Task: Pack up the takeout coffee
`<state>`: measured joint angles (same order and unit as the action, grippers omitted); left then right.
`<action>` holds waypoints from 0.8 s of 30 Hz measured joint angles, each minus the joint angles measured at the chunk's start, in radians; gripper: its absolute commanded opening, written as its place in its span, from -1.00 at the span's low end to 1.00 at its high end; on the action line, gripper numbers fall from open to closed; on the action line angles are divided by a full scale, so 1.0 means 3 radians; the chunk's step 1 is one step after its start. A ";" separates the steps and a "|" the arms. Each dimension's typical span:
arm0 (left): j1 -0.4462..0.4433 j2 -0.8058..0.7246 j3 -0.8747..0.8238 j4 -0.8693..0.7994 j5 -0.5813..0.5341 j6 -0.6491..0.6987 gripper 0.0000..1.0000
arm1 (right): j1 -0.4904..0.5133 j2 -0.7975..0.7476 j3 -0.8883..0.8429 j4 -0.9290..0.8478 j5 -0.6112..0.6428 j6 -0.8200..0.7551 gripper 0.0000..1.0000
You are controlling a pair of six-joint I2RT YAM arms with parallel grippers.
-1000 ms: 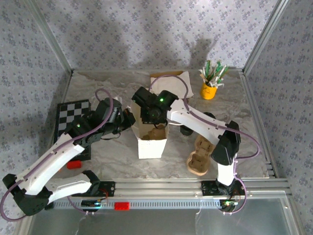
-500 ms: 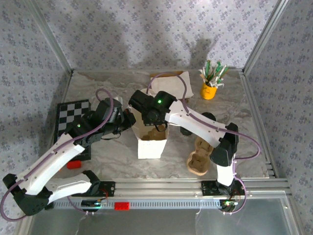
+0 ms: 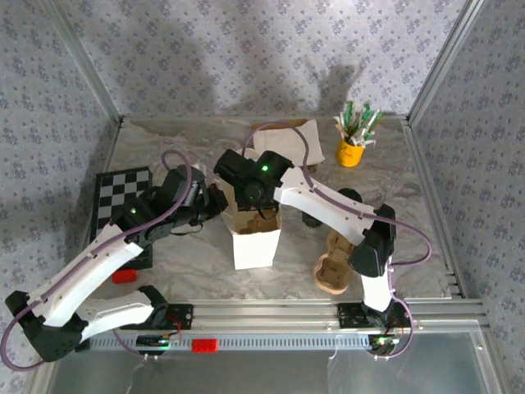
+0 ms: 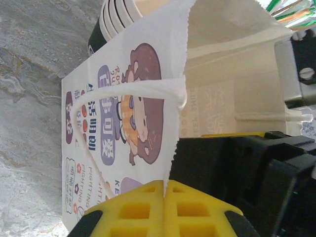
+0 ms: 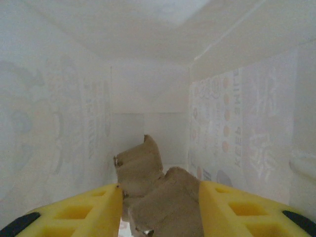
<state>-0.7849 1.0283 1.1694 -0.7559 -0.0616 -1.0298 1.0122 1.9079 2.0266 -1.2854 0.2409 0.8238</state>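
Note:
A white printed paper bag [image 3: 254,242] stands open in the middle of the table. My left gripper [image 3: 222,205] is shut on the bag's left top edge [image 4: 173,128], its yellow fingers [image 4: 168,185] pinching the paper. My right gripper [image 3: 261,213] reaches down into the bag. Its fingers [image 5: 160,190] stand open on either side of a brown cardboard cup carrier [image 5: 153,197] that rests on the bag's floor. A stack of paper cups, dark with white rims, shows past the bag's far side in the left wrist view.
A second brown cup carrier [image 3: 335,261] lies right of the bag. A yellow cup of green-white sticks [image 3: 354,139] stands at the back right. A checkered board [image 3: 121,195] and a red block [image 3: 125,276] lie at the left. A flat paper bag [image 3: 291,135] lies behind.
My right gripper's fingers have spread apart round the cardboard carrier inside the bag, and the wrist has shifted slightly left. The left gripper has kept its hold on the bag's edge.

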 measured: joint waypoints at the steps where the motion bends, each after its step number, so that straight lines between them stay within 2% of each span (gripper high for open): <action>1: 0.0013 0.0000 0.0000 0.0001 0.0010 0.0000 -1.00 | -0.0014 -0.0001 0.0042 -0.0034 -0.0048 -0.0009 -0.07; 4: 0.0050 0.0000 -0.0006 0.0001 0.0036 0.0001 -1.00 | -0.0037 -0.0042 0.0084 -0.0116 -0.0122 -0.0020 -0.07; 15: 0.0065 0.0001 -0.0013 0.0008 0.0081 0.0001 -1.00 | -0.0027 -0.0201 -0.0088 -0.0295 -0.0116 -0.0114 -0.40; 24: 0.0065 0.0005 -0.0027 0.0018 0.0081 0.0001 -1.00 | -0.0019 -0.0128 -0.0248 -0.0084 -0.0148 -0.0186 -0.45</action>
<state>-0.7654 1.0298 1.1614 -0.7506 -0.0372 -1.0294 1.0065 1.8694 1.9522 -1.3106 0.1967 0.7681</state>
